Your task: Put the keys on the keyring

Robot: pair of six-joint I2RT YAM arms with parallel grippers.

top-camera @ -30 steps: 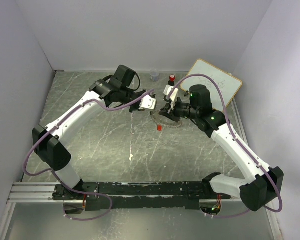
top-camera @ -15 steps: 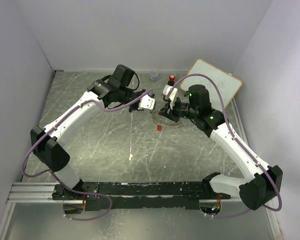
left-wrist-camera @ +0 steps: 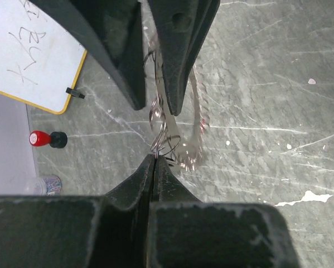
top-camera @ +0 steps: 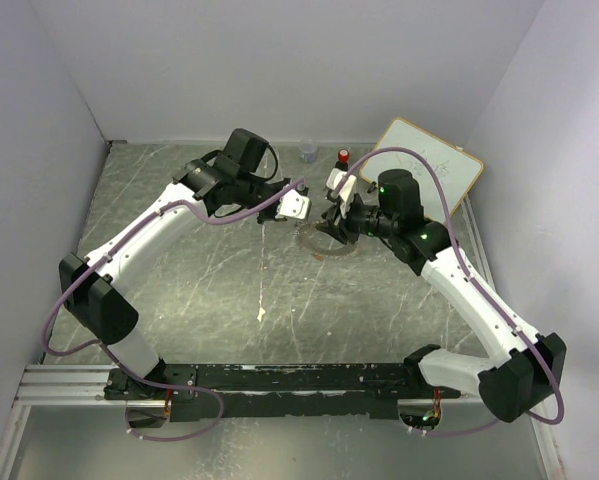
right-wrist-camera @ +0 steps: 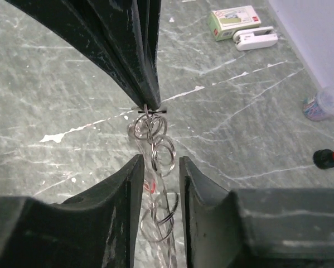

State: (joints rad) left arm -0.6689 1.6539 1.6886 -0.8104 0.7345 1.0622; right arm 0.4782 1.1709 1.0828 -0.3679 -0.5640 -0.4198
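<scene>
The keyring (left-wrist-camera: 200, 117) is seen only in part: in the left wrist view it is a blurred, toothed arc that runs out from between the right fingers and curves round to a point just beside the left tips, and whether it hangs or rests on the table (top-camera: 229, 290) cannot be told. The keys cannot be picked out with certainty in any view. The left gripper (left-wrist-camera: 154, 159) is clenched, its tips pressed together on a chain of small wire rings (right-wrist-camera: 146, 127). The right gripper (right-wrist-camera: 161, 161) is parted, with the lower rings of the chain lying in the gap between its fingers, and no contact with them can be made out. From the near edge, the left arm (top-camera: 149, 230) and the right arm (top-camera: 469, 290) are raised from their bases, bowed outward at the elbows and bent inward. The two grippers are thus brought tip to tip over the far middle of the table, where the keyring is placed. A small green-and-white box (right-wrist-camera: 233, 18) and a white oblong object (right-wrist-camera: 256, 38) are shown only in the right wrist view. Beyond the grippers, a red-topped black cylinder (top-camera: 343, 157) and a small jar (top-camera: 308, 151) are set near the back wall, and a whiteboard (top-camera: 429, 165) is laid at the far right.
</scene>
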